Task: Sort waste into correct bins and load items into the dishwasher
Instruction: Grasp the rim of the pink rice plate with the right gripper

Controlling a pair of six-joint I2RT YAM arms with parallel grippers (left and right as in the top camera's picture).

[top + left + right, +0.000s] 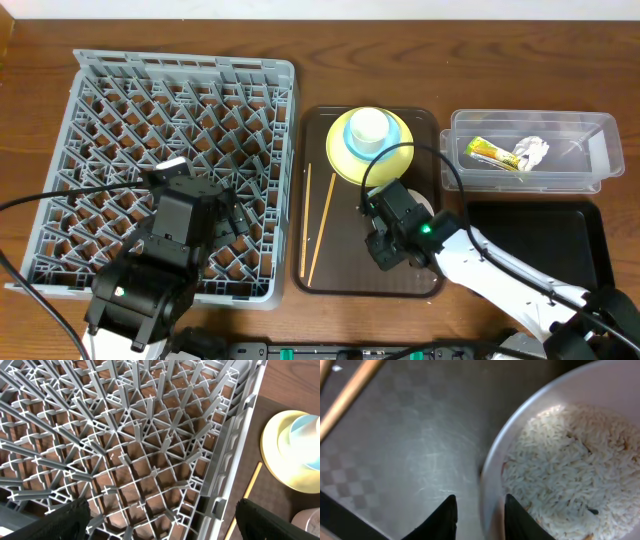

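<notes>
Position of right gripper (480,510): astride rim of white bowl (580,435) holding rice scraps (570,475) on brown tray (335,270), one finger outside, one inside, narrowly parted; cannot tell whether pinched yet. Clearly the nearer arm, with left gripper (165,527) gaping wide and empty over dishwasher rack (150,435); chopsticks (321,225) lying near-to-far just left of bowl. No legible writing on wrapper (485,150) in clear tub (600,135).
</notes>
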